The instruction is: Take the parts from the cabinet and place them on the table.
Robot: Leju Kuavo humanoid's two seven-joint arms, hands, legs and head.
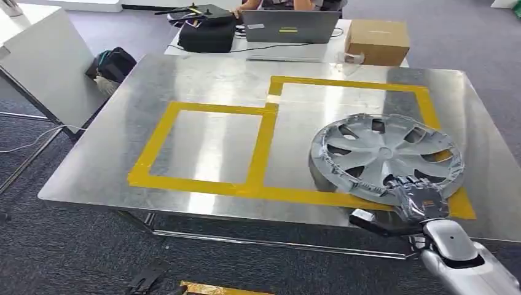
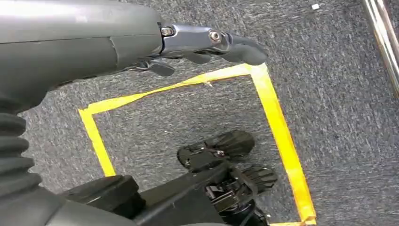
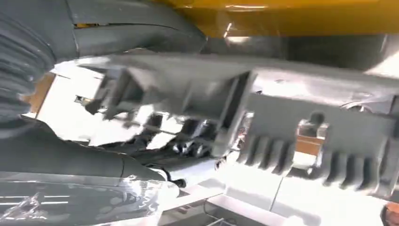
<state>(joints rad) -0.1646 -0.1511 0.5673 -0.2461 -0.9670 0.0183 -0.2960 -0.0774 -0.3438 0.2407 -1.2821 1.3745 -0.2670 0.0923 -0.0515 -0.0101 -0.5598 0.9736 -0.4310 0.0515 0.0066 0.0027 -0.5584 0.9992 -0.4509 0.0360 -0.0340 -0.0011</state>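
a: lower right of the head view, right hand (image 1: 419,198) grips the near rim of the hubcap (image 1: 384,155), which lies on the steel table (image 1: 110,172) over the right yellow tape box (image 1: 270,135).
b: handling?
a: likely light, thin plastic, film-wrapped so slippery; rim best.
b: left hand (image 2: 211,44)?
a: hangs over carpet, holding nothing, fingers loosely apart. no readable labels.

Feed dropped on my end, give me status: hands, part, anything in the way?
Right hand grips hubcap by its near rim, over the right taped box on the table. Left hand hangs over floor, holding nothing. Nothing in the way.
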